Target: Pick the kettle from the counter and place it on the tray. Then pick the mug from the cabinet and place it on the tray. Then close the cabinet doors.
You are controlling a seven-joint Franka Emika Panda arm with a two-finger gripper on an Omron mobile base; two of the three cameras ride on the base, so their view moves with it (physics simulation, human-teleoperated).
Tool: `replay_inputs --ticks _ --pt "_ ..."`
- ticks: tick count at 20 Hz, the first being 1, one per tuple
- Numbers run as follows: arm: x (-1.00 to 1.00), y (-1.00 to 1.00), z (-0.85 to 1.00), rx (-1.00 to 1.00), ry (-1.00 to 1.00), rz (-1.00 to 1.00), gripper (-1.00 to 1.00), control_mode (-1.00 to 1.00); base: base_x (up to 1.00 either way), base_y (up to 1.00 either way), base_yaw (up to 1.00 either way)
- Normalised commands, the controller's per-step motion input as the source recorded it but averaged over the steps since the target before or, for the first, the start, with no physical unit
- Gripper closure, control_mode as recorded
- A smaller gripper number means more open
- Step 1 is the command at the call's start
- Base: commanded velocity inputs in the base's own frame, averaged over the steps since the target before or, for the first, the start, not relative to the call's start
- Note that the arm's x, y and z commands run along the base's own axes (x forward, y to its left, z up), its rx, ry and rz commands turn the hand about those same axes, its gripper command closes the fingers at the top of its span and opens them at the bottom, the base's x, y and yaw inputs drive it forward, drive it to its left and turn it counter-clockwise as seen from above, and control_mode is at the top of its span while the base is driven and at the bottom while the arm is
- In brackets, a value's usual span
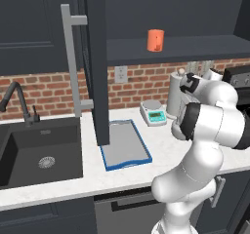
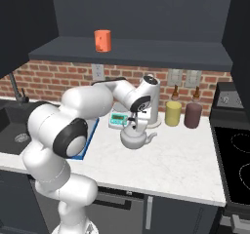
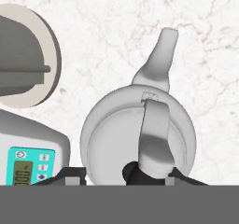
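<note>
**Gripper down over the kettle handle, not yet grasped**

Kettle (image 2: 135,138) upright on the white marbled counter (image 2: 180,155), right of the digital scale (image 2: 118,120) and just in front of the paper-towel roll (image 2: 150,101). Gripper (image 2: 135,126) directly above it, pointing straight down at the arched top handle (image 3: 155,136). In the hand view, handle running up the picture from the fingertips (image 3: 130,171) toward the spout (image 3: 158,59), so its long axis in line with the spout; dark finger tips at either side of the handle's near end. Jaws wide open around the handle; clear gap between it and the left finger, so no hold yet. Kettle resting on the stone, not lifted.

Blue-rimmed tray (image 1: 128,145) lying to the robot's left of the kettle, beyond the scale, partly behind the open cabinet door (image 1: 97,67) in the left base view. Judged next: closing the jaws across the handle, a straight lift, then a carry leftward over the scale to the tray. Likely risk: kettle swinging under the handle if gripped off-centre.

Orange mug (image 1: 156,40) on the cabinet shelf (image 1: 185,48), well above the counter, untouched.
</note>
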Motion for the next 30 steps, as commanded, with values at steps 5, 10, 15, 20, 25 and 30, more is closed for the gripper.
replay_inputs --ticks 5,10,15,20,25,30 --pt "-0.16 0.0 -0.1 0.0 0.0 0.0 1.0 -1.0 0.0 0.0 0.0" --pt "-0.31 0.0 0.01 0.0 0.0 0.0 1.0 -1.0 0.0 0.0 0.0" --pt "-0.43 0.02 0.26 0.0 0.0 0.0 1.0 -1.0 0.0 0.0 0.0" --pt "-0.5 0.08 0.43 0.0 0.0 0.0 1.0 -1.0 0.0 0.0 0.0" --pt "-0.52 0.28 0.38 0.0 0.0 0.0 1.0 -1.0 0.0 0.0 0.0" --pt "-0.42 0.54 0.22 0.0 0.0 -0.03 1.0 -1.0 0.0 0.0 0.0"
